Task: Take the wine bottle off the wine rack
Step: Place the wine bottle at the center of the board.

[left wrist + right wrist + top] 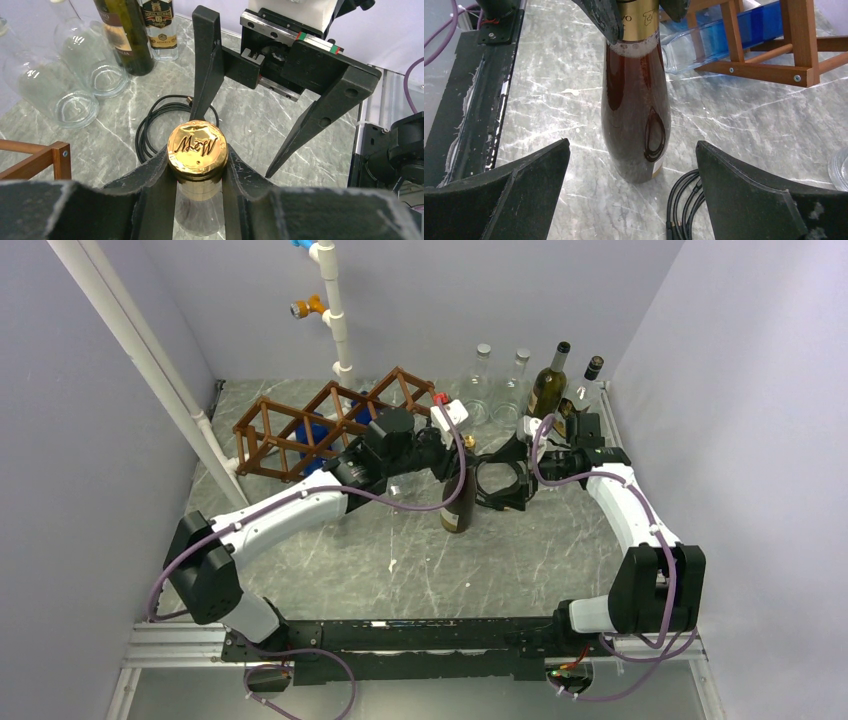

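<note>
Wine bottle (458,505) stands at table (400,565) centre, neck pinched by my left gripper (197,165); my right gripper (632,145) gapes empty. Release squarely, no tipping.

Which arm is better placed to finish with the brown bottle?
Left. The left gripper is shut on the wine bottle's neck; the bottle stands upright on the table, off the wine rack, so it probably lets go. The right gripper is open, touching nothing.

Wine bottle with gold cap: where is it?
The wine bottle stands upright on the table, top view centre, right of the wine rack, neck clamped by the left gripper, open right gripper beside it.
</note>
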You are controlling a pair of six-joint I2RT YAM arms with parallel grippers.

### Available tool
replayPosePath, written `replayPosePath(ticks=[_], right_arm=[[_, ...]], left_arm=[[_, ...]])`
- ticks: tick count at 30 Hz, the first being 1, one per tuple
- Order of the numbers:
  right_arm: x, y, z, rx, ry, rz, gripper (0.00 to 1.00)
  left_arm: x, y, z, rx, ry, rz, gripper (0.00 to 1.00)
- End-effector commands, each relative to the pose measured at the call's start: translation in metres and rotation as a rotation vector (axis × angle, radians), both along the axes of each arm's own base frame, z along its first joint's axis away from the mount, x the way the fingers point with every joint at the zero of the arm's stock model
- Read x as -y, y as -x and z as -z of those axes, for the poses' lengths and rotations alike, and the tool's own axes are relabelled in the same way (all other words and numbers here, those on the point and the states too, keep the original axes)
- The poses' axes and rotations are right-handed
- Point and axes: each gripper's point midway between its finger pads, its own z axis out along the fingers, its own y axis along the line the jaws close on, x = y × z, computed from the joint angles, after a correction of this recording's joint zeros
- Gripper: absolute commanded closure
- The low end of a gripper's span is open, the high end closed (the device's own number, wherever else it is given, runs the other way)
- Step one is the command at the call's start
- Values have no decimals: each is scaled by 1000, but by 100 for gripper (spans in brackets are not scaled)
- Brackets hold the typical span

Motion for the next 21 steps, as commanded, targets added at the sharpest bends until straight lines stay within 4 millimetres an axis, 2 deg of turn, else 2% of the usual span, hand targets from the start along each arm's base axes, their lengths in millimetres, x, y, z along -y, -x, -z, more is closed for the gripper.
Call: replayPosePath(ticks=[1, 6, 12, 18, 21], right_arm=[[-1, 0, -24, 84, -43, -29, 0], [1, -1, -23, 81, -41, -24, 0], [1, -2, -19, 74, -34, -22, 0], [4, -1, -15, 100, 3, -19, 0], [6, -1, -16, 120, 29, -3, 0]], left_arm=[[10, 10, -47, 49, 80, 67, 65], [11, 10, -48, 36, 88, 69, 47], [5, 12, -57, 18, 126, 37, 20], [-11, 22, -74, 35, 167, 22, 1], [-25, 25, -83, 41, 202, 10, 1]])
